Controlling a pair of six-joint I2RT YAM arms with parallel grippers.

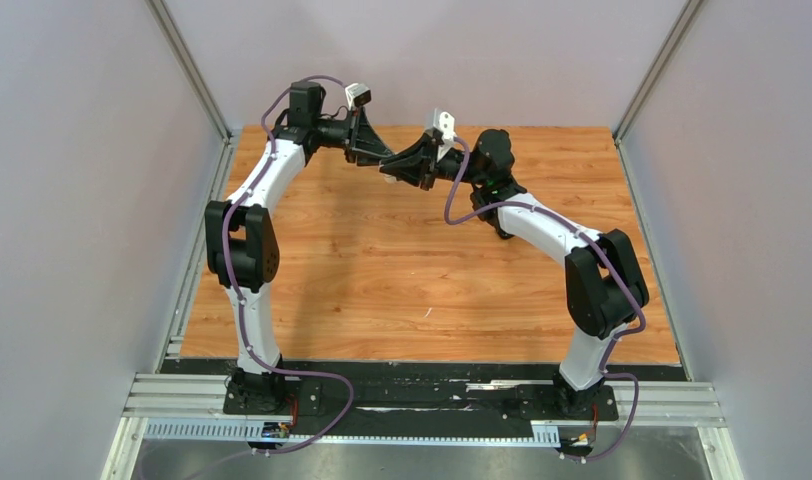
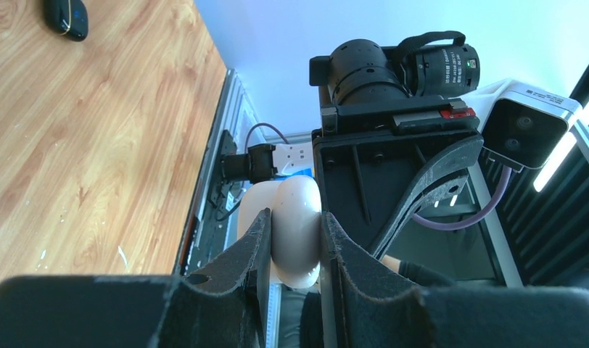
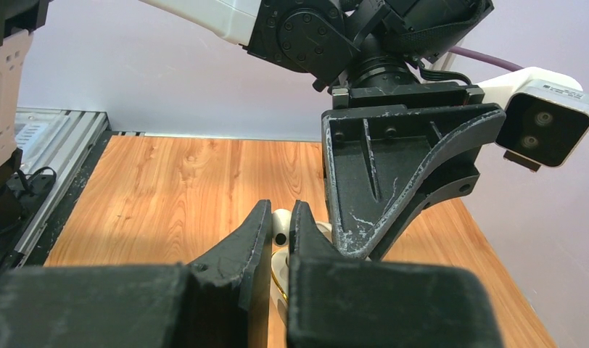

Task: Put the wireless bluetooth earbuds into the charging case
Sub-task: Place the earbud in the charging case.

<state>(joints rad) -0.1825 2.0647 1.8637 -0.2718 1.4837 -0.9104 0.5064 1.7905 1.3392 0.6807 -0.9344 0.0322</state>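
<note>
Above the far middle of the table the two grippers meet tip to tip. My left gripper (image 1: 377, 155) (image 2: 295, 215) is shut on a white rounded charging case (image 2: 299, 232), pinched between both fingers. Facing it, my right gripper (image 1: 400, 168) (image 3: 281, 206) is shut on a tiny white earbud (image 3: 281, 225) that pokes out past its fingertips. In the right wrist view the case (image 3: 277, 270) shows right under the earbud, white with a thin gold rim. I cannot tell whether the earbud touches the case. No other earbuds are in view.
A black oval object (image 2: 65, 16) lies on the wooden table (image 1: 382, 270) away from the grippers. A small white fleck (image 1: 428, 312) lies on the near half of the table. Grey walls and metal rails (image 1: 197, 250) close in the table's sides.
</note>
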